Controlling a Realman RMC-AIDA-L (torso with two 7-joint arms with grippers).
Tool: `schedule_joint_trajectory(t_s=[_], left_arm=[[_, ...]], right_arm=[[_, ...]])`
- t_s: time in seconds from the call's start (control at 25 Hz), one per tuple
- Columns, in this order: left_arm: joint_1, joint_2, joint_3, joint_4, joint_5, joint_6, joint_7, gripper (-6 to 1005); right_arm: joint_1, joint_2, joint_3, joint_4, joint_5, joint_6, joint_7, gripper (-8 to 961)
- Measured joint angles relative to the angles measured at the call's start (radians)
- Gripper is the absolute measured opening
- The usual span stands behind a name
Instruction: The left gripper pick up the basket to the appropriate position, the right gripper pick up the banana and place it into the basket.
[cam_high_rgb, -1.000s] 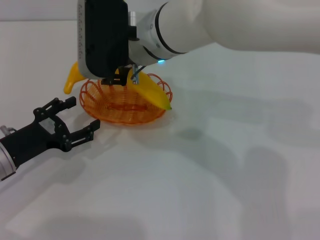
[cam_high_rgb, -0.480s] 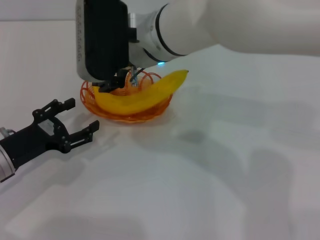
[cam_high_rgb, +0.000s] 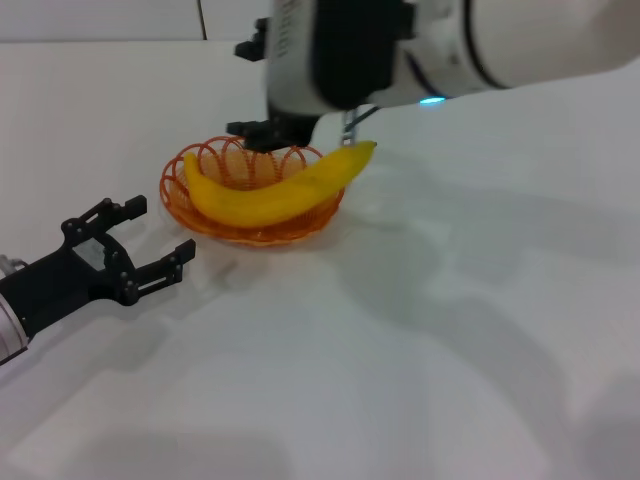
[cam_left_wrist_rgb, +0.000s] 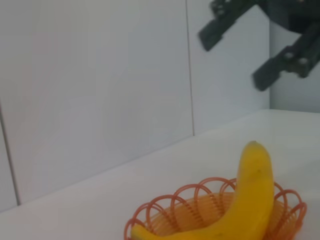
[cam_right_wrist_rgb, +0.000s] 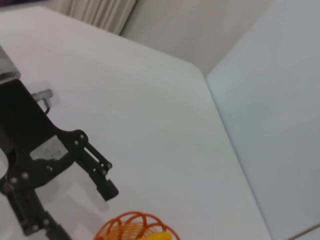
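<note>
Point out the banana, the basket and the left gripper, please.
banana (cam_high_rgb: 270, 196): head view, middle of its yellow body.
basket (cam_high_rgb: 178, 170): head view, looped orange rim on the robot's left side.
left gripper (cam_high_rgb: 158, 238): head view, gap between its open fingertips.

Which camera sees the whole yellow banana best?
The head view: the whole banana shows there, lying across the basket with one tip past the rim. The left wrist view cuts off its lower part. The right wrist view shows only a yellow sliver at the picture's edge.
</note>
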Motion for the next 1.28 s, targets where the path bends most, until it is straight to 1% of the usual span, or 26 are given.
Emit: schedule_joint_trajectory(t_s=[0.08,0.24,0.36,0.48,0.64,0.88,1.0,1.16,1.28], left_arm=[[0.001,0.000,-0.002,0.000,-0.001,0.000,0.000,880],[0.001,0.000,-0.003,0.000,-0.002,0.000,0.003,880],[0.002,0.000,-0.006,0.000,-0.003,0.000,0.007,880],[0.004,0.000,-0.007,0.000,-0.003,0.000,0.007,880],[0.004,0.000,-0.007,0.000,-0.004,0.000,0.007,880],[0.006,0.000,-0.008,0.000,-0.005,0.000,0.008,879],[0.008,0.000,-0.009,0.000,-0.010,0.000,0.011,879],[0.012,0.000,-0.009,0.000,-0.025,0.000,0.021,879],[0.013,0.000,-0.009,0.000,-0.028,0.001,0.022,879]], right_arm=[[-0.027,0.000,0.049,-0.012,0.051,-0.035,-0.043,748],[-0.080,0.000,0.169,-0.001,0.203,-0.107,-0.170,747],[-0.121,0.000,0.261,0.025,0.299,-0.165,-0.266,746],[-0.149,0.000,0.343,0.063,0.360,-0.220,-0.326,745],[-0.175,-0.001,0.447,0.141,0.404,-0.256,-0.386,744],[-0.208,-0.001,0.543,0.259,0.447,-0.261,-0.477,744],[-0.215,-0.002,0.592,0.332,0.477,-0.282,-0.534,744],[-0.217,-0.003,0.669,0.428,0.532,-0.355,-0.637,744],[-0.216,-0.003,0.717,0.487,0.541,-0.382,-0.675,744]])
